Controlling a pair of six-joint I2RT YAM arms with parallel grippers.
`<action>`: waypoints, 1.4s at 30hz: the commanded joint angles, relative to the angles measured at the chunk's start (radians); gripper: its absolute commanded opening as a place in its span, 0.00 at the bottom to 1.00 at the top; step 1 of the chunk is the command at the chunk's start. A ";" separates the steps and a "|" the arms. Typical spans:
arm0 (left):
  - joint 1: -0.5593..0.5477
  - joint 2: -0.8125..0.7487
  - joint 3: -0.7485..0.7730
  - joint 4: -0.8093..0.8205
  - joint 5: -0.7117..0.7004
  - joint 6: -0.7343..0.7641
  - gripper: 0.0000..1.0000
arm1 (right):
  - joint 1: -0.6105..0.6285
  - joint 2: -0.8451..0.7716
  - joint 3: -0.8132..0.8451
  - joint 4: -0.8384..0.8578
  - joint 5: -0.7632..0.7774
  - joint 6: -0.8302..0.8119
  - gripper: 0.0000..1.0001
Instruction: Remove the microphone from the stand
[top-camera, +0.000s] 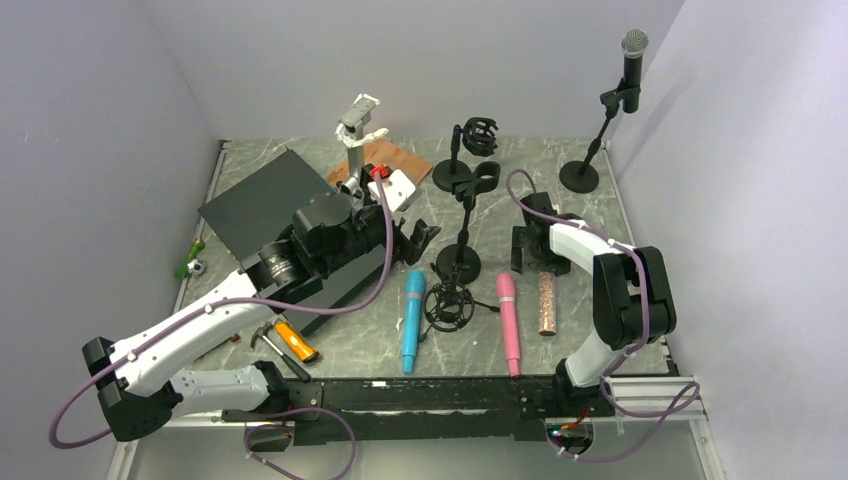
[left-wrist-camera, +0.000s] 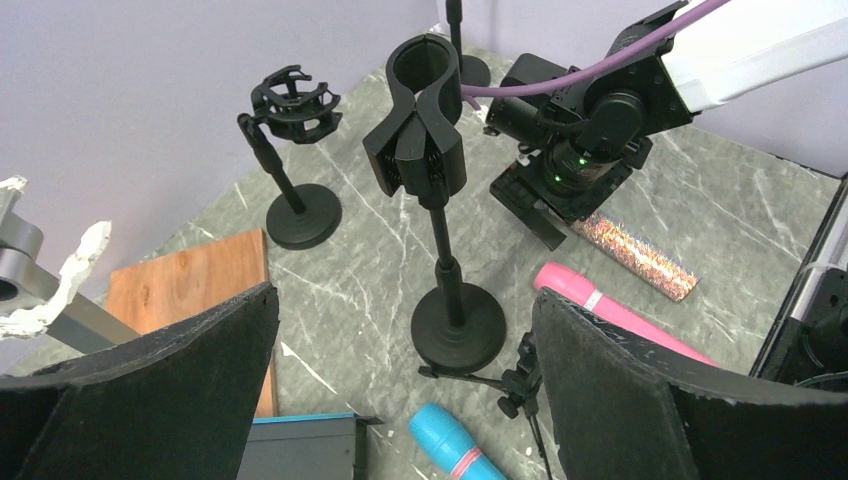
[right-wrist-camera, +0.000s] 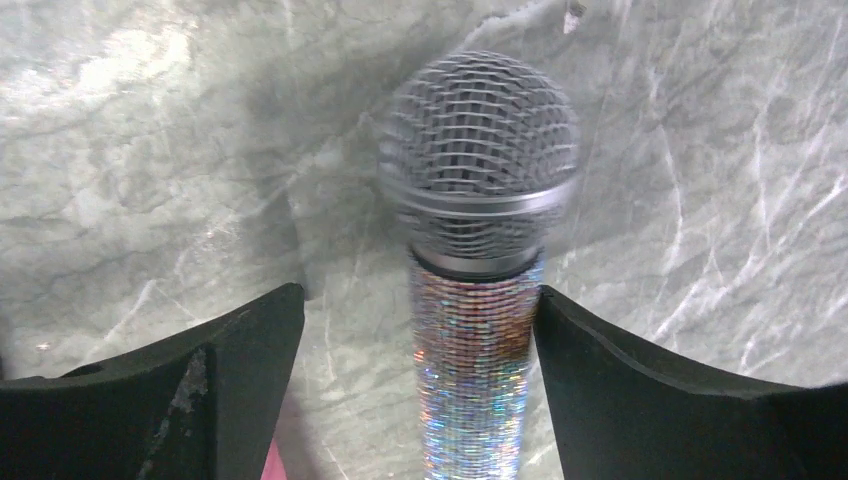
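A glitter-covered microphone (right-wrist-camera: 470, 330) with a grey mesh head lies on the marble table (top-camera: 590, 225), also seen from above (top-camera: 547, 302). My right gripper (right-wrist-camera: 418, 300) is open and straddles its body; the right finger touches it, the left finger stands apart. The tall black stand (left-wrist-camera: 425, 120) in the middle has an empty clip (top-camera: 480, 178). My left gripper (left-wrist-camera: 405, 330) is open and empty, hovering near that stand's clip. A black microphone (top-camera: 632, 65) sits clipped in a stand (top-camera: 580, 175) at the far right back.
A blue microphone (top-camera: 411, 320) and a pink microphone (top-camera: 509, 322) lie near the front. A small shock-mount tripod (top-camera: 448, 305) lies between them. A shock-mount stand (top-camera: 478, 135), a phone holder (top-camera: 355, 125), a wooden board (top-camera: 385, 158) and a black panel (top-camera: 265, 200) stand behind.
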 joint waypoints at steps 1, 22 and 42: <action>-0.004 0.060 0.116 0.014 0.068 -0.053 0.99 | 0.004 -0.026 -0.064 0.091 -0.041 0.031 0.89; 0.260 0.713 0.868 -0.270 0.644 -0.429 0.95 | 0.003 -0.743 -0.319 0.358 -0.043 0.016 1.00; 0.287 0.803 0.793 -0.254 0.636 -0.403 0.65 | 0.002 -0.978 -0.391 0.393 0.001 0.020 1.00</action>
